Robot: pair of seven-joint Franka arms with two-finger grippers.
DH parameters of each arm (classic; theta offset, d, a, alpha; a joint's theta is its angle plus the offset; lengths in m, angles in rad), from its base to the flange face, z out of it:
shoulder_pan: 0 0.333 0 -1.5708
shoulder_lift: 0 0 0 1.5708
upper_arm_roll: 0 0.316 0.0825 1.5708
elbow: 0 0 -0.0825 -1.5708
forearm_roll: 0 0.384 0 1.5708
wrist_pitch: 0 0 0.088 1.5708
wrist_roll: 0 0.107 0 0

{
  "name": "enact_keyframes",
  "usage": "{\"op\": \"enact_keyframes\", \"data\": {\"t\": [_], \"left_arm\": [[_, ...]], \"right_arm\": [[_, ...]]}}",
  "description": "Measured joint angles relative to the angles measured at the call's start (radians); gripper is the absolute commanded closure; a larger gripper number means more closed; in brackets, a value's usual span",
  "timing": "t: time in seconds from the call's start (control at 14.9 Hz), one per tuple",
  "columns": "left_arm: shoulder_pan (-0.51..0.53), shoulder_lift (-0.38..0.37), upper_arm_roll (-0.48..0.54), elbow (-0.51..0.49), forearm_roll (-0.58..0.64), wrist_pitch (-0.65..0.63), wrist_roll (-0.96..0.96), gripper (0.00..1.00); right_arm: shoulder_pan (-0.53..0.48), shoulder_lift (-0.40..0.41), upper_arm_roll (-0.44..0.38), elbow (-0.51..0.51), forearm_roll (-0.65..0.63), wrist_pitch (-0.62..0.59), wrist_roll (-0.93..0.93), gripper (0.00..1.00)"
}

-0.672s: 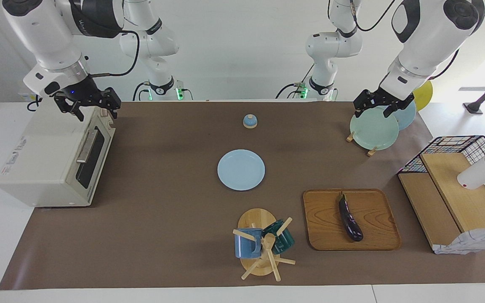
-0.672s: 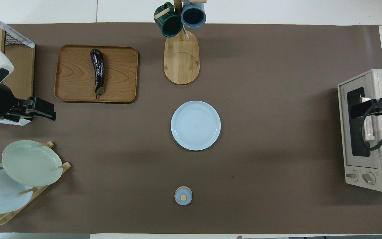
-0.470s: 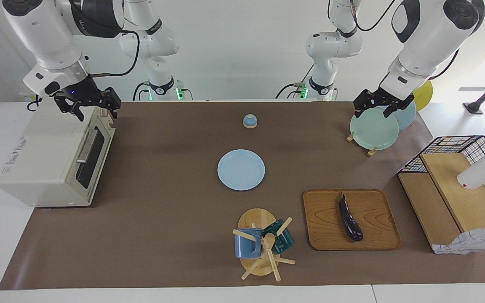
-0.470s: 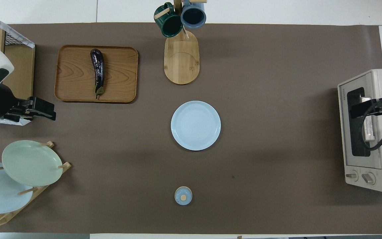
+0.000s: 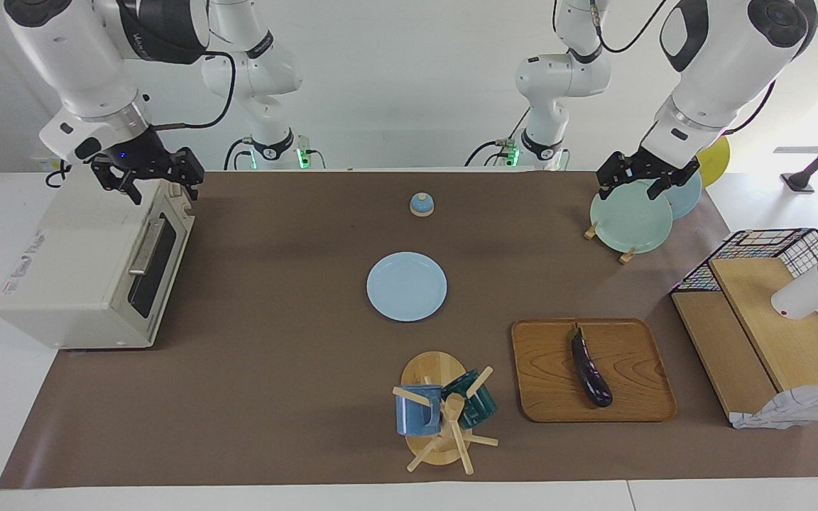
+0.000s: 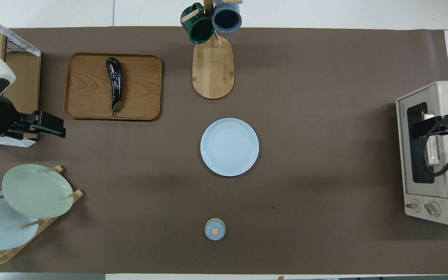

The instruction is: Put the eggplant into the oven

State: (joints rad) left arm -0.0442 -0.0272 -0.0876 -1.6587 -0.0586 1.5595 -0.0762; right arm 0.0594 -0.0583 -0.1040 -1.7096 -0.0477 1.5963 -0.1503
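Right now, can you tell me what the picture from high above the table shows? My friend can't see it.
A dark purple eggplant lies on a wooden tray toward the left arm's end of the table, while the cream oven stands shut at the right arm's end. The left gripper hangs beside the tray, the right gripper over the oven's door. A pale blue plate sits mid-table.

Both arms are glossy white with rounded, bulbous links and black bands at the joints. Black cables loop along them from the upper links. Each wrist ends in a silver ring and a black hand. Green lights show at the bases.
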Motion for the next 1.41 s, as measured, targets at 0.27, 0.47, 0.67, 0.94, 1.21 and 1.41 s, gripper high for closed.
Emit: {"op": "enact_keyframes", "data": {"t": [0.27,0.47,0.67,0.94,1.21,1.41], "left_arm": [[0.000,0.009,0.000,-0.003,-0.006,0.065,0.000,0.00],[-0.001,0.057,-0.002,-0.005,-0.016,0.126,0.000,0.00],[-0.002,0.164,-0.004,0.021,-0.017,0.176,0.000,0.00],[-0.004,0.374,-0.008,0.146,-0.014,0.259,0.001,0.00],[-0.030,0.558,-0.011,0.231,0.003,0.375,0.001,0.00],[-0.038,0.665,-0.010,0.287,0.017,0.500,0.001,0.00]], "right_arm": [[0.000,0.000,0.000,0.000,0.000,0.000,0.000,0.00],[0.001,0.000,0.001,-0.006,0.000,0.016,0.000,0.21],[0.012,0.000,0.001,-0.017,0.000,0.031,0.000,1.00],[0.008,-0.016,-0.004,-0.087,0.000,0.099,0.000,1.00],[-0.017,-0.033,-0.012,-0.172,-0.014,0.163,0.004,1.00],[-0.045,-0.033,-0.013,-0.219,-0.098,0.214,0.038,1.00]]}}
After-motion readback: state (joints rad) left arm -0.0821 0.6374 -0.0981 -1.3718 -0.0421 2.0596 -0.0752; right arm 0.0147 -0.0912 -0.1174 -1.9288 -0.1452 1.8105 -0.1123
